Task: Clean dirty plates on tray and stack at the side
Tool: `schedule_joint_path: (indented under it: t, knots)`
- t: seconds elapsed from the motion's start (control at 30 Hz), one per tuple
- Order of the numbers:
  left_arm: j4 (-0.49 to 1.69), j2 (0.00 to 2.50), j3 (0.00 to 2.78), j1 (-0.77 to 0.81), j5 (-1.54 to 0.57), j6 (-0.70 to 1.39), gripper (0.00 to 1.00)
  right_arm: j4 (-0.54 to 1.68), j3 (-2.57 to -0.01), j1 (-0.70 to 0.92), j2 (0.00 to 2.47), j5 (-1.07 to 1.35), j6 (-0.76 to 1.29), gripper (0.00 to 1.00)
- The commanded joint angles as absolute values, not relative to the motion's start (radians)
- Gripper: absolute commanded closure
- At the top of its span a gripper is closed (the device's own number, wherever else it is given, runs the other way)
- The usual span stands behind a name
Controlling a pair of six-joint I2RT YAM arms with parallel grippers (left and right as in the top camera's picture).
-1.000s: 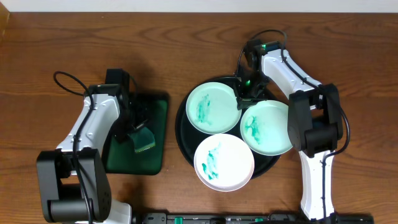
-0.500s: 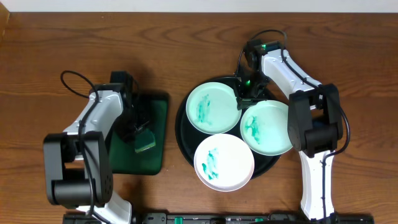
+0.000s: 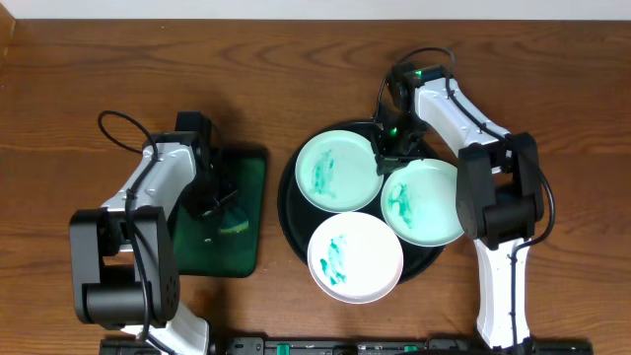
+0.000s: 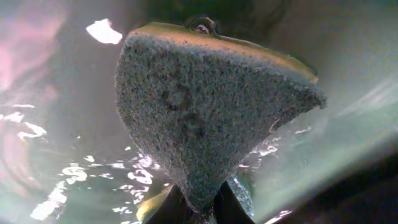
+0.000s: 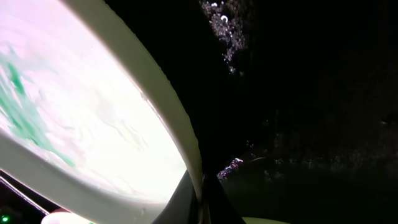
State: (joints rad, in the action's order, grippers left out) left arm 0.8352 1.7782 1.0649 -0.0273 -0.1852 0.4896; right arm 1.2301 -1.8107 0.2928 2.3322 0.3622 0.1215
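Three white plates with teal smears lie on the black tray (image 3: 288, 212): one at the back left (image 3: 335, 170), one at the right (image 3: 424, 202), one at the front (image 3: 355, 256). My right gripper (image 3: 386, 150) is shut on the right rim of the back-left plate (image 5: 74, 112); its fingers pinch the rim (image 5: 200, 199) over the tray's floor (image 5: 311, 112). My left gripper (image 3: 225, 212) is over the dark green tray (image 3: 246, 163), shut on a grey-green sponge (image 3: 237, 223). That sponge (image 4: 211, 118) fills the left wrist view, squeezed between the gripper (image 4: 200, 208) at its lower end.
The green rectangular tray's floor (image 4: 74, 155) is wet and shiny. Bare wooden table (image 3: 118, 69) surrounds both trays. The right arm (image 3: 493, 187) reaches over the right plate's far edge. The left arm's cable (image 3: 113, 128) loops over the table at the left.
My left gripper has closed on the sponge, which now looks pinched and narrower. The left arm moved slightly down. The right gripper and the plates have not moved.
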Motion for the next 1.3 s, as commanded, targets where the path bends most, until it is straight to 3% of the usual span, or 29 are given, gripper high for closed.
schedule_joint_path:
  t: [0.0, 0.6, 0.77, 1.03, 1.27]
  knots:
    - [0.859, 1.775, 1.085, -0.030, -0.198, 0.433, 0.93, 1.242, -1.791, 0.271, 2.350, 0.293, 0.107, 0.99]
    - [0.981, 1.234, 1.114, -0.021, -0.196, 0.403, 0.93, 1.242, -1.791, 0.272, 2.350, 0.297, 0.107, 0.99]
    - [1.012, 1.296, 1.097, -0.021, -0.028, 0.377, 0.93, 1.240, -1.791, 0.272, 2.350, 0.297, 0.107, 0.99]
    - [0.992, 1.575, 1.090, -0.021, -0.058, 0.280, 0.93, 1.235, -1.791, 0.272, 2.350, 0.328, 0.107, 0.99]
    - [0.976, 1.569, 1.092, -0.021, -0.097, 0.273, 0.93, 1.242, -1.791, 0.272, 2.350, 0.327, 0.107, 0.99]
